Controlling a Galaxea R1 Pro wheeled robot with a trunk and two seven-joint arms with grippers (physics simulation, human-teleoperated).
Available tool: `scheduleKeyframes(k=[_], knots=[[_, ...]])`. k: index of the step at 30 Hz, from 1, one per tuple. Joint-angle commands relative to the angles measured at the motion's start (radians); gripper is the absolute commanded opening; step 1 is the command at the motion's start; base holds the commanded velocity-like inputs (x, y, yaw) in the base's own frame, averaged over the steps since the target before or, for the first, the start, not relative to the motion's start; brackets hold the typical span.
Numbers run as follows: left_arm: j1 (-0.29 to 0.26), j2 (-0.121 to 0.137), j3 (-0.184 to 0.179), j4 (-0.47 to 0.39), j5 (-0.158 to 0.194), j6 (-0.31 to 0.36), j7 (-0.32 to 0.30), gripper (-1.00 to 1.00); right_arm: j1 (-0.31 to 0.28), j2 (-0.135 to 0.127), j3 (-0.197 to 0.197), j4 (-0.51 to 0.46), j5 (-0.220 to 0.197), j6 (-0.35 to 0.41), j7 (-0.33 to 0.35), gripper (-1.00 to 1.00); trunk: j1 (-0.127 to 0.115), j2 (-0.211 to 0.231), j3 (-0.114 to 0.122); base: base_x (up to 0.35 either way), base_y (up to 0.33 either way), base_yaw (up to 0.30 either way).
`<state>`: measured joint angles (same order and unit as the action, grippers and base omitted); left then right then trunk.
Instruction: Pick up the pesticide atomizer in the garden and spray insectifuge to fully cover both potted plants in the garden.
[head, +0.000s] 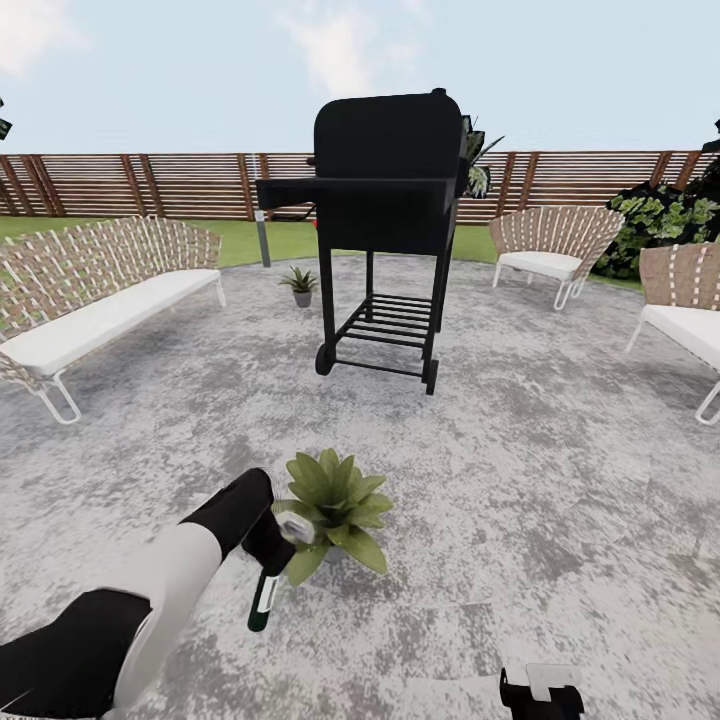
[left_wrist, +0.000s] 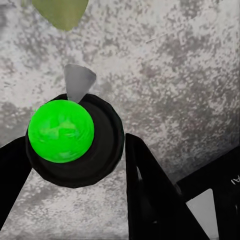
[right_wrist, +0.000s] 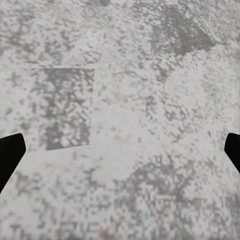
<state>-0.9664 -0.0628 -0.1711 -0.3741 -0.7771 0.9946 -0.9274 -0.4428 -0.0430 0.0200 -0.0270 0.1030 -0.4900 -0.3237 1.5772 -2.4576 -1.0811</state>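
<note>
My left gripper (head: 272, 545) is shut on the pesticide atomizer (head: 263, 600), a tiny dark bottle with a white band that hangs tilted over the paving. In the left wrist view the atomizer (left_wrist: 75, 140) sits between my black fingers (left_wrist: 150, 195); its round top glows green and a grey nozzle (left_wrist: 79, 82) points toward a leaf (left_wrist: 60, 10). The near potted plant (head: 335, 505) stands just right of that gripper, its leaves close to it. The second potted plant (head: 300, 283) stands far back, left of the grill. My right gripper (head: 540, 695) (right_wrist: 120, 155) is open over bare paving.
A black grill (head: 390, 200) on wheels stands mid-patio behind the near plant. A wicker sofa (head: 100, 290) lines the left; two wicker chairs (head: 550, 245) (head: 685, 300) are at the right. A grey post (head: 263, 240), lawn and slatted fence (head: 180, 185) lie beyond.
</note>
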Motion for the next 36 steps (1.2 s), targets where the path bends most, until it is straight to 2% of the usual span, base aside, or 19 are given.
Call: scheduleKeyframes(k=[1, 3, 5, 8, 11, 15, 23, 25, 34, 36], knots=[[0.0, 0.006, 0.0, -0.002, -0.005, 0.004, -0.023, -1.0, -0.001, 0.0, 0.002, 0.001, 0.011, 0.001, -0.009, 1.0, 0.0, 0.0, -0.001, 0.0, 0.0, 0.0], [-0.001, 0.025, 0.003, -0.002, -0.005, 0.004, -0.079, -1.0, -0.001, 0.0, 0.002, 0.001, 0.011, 0.001, -0.009, 1.0, 0.0, 0.0, -0.001, 0.0, 0.0, 0.0], [-0.012, 0.062, 0.001, -0.003, -0.012, 0.005, -0.179, -1.0, -0.001, 0.0, 0.002, 0.001, 0.011, 0.001, -0.009, 1.0, 0.0, 0.0, -0.001, 0.0, 0.0, 0.0], [-0.027, 0.066, -0.006, -0.016, -0.017, 0.004, -0.207, -1.0, -0.001, 0.0, 0.002, 0.001, 0.011, 0.001, -0.008, 1.0, 0.0, 0.0, -0.001, 0.0, 0.0, 0.0], [-0.053, 0.063, -0.007, -0.017, -0.016, 0.004, -0.209, -1.0, -0.001, 0.0, 0.002, 0.001, 0.011, 0.001, -0.009, 1.0, 0.0, 0.0, -0.001, 0.0, 0.0, 0.0], [-0.059, 0.057, -0.011, -0.01, -0.016, 0.004, -0.209, -1.0, -0.001, 0.0, 0.002, 0.001, 0.011, 0.001, -0.008, 1.0, 0.0, 0.0, -0.001, 0.0, 0.0, 0.0], [-0.034, 0.074, -0.041, -0.003, -0.02, 0.0, -0.207, -1.0, -0.001, 0.0, 0.002, 0.001, 0.011, 0.001, -0.008, 1.0, 0.0, 0.0, 0.001, 0.0, 0.0, -0.062], [-0.01, 0.075, -0.042, -0.007, -0.022, -0.001, -0.204, -1.0, -0.001, 0.001, 0.002, 0.001, 0.011, 0.001, -0.008, 1.0, 0.0, 0.0, 0.002, 0.0, -0.075, -0.118], [-0.007, 0.076, -0.044, -0.005, -0.022, -0.003, -0.2, -1.0, -0.001, -0.003, 0.002, 0.001, 0.013, 0.001, -0.008, 1.0, 0.0, 0.0, 0.002, -0.054, -0.116, -0.005], [0.007, 0.077, -0.043, -0.004, -0.022, -0.008, -0.199, -1.0, -0.001, -0.003, 0.002, 0.001, 0.013, 0.001, -0.008, 1.0, 0.0, 0.0, 0.002, -0.003, -0.003, 0.0]])
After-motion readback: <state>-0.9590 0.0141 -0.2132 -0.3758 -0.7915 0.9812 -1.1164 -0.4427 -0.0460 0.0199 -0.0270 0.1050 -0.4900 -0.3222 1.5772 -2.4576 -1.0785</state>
